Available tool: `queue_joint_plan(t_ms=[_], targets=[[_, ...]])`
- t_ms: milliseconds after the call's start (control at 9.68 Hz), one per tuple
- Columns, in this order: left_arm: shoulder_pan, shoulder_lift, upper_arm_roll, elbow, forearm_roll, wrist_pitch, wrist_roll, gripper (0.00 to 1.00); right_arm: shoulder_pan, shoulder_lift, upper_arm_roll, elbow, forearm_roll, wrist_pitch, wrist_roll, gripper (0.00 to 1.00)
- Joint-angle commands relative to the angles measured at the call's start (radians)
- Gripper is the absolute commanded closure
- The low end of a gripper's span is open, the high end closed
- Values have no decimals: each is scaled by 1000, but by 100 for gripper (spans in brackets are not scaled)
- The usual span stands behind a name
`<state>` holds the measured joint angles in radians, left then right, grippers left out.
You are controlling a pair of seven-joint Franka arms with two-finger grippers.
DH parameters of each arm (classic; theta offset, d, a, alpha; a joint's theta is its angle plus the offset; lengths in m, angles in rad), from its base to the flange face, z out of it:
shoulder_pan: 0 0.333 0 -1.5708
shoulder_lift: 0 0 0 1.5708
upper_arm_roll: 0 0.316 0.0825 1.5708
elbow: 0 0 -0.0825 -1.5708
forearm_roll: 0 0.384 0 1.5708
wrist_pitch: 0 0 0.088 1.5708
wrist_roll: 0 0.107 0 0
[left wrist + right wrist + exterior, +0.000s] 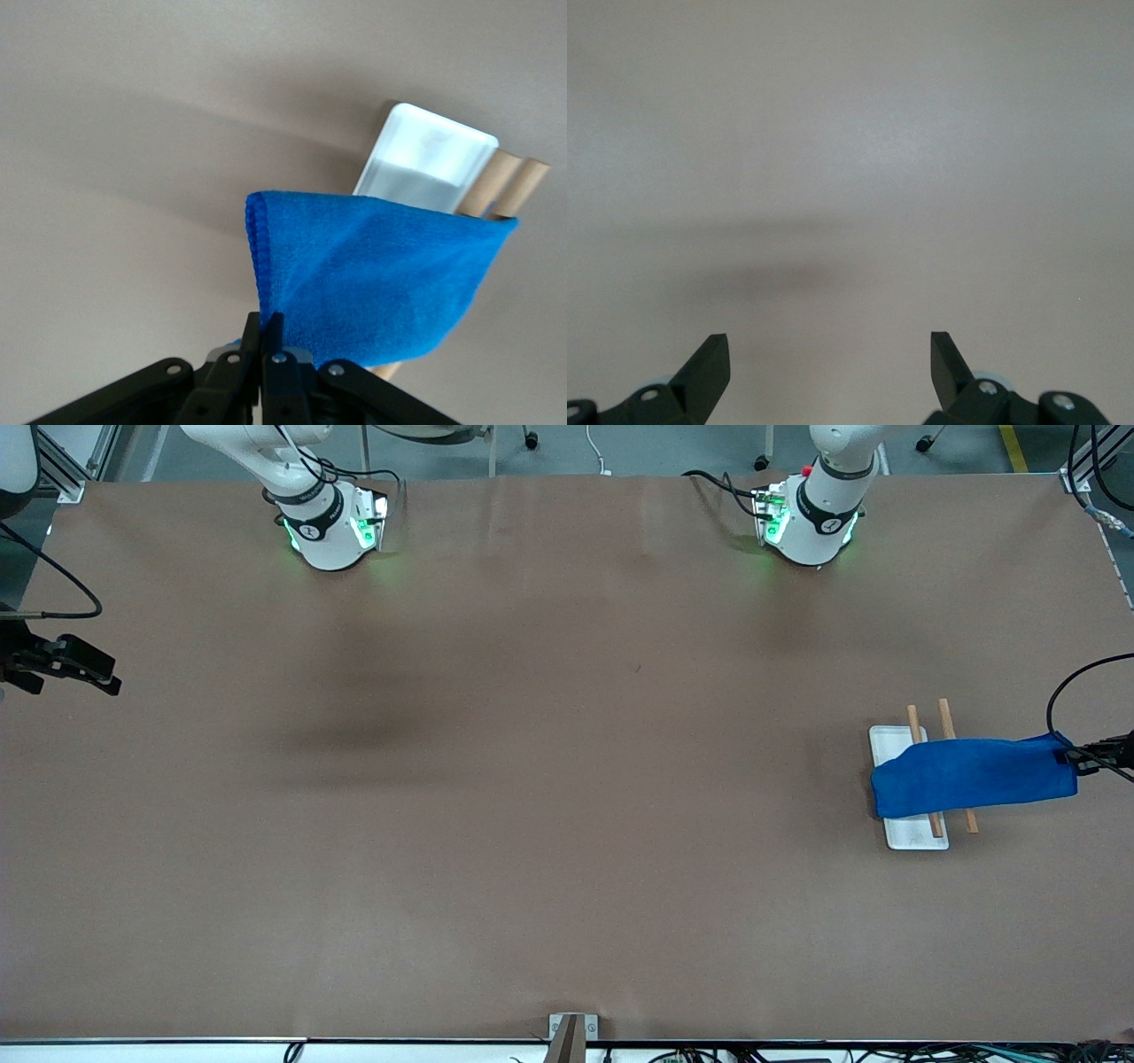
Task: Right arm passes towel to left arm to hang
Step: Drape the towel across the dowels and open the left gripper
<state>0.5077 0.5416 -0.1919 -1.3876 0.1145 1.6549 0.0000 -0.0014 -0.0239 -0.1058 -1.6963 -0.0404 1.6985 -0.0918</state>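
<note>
Towel draped over the rack, left gripper pinching its end

The right gripper [84, 669] waits over the bare table [532, 779] at the right arm's end, its fingers spread wide and holding nothing. The towel [973, 775] lies across the two wooden rods [948, 722] above the white tray [889, 746] at the left arm's end of the table, its long axis crossing the rods and running toward the left gripper [1074, 759], which is clamped on the end corner. To finish the hang well, I judge the left arm should lower that end until equal lengths droop on either side of the rods, then part its fingers and draw straight away so the fuzzy cloth does not snag and slide off.
</note>
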Motion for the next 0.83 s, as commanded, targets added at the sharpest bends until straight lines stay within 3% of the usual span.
queue_joint_plan(t_ms=[0, 207, 310, 413, 516, 723], targets=[[21, 63, -4, 12, 19, 28, 26, 94, 1, 1, 0, 9, 2, -13, 3, 0], [40, 81, -4, 12, 17, 52, 69, 84, 0, 1, 0, 9, 2, -13, 3, 0], [38, 81, -6, 12, 17, 52, 75, 67, 0, 1, 0, 9, 2, -13, 3, 0], [38, 80, -6, 12, 19, 52, 86, 18, 0, 1, 0, 9, 2, -13, 3, 0], [40, 75, -6, 12, 19, 54, 136, 0, 0, 1, 0, 9, 2, -13, 3, 0], [40, 64, -11, 24, 19, 54, 176, 0, 0, 1, 0, 9, 2, -13, 3, 0]])
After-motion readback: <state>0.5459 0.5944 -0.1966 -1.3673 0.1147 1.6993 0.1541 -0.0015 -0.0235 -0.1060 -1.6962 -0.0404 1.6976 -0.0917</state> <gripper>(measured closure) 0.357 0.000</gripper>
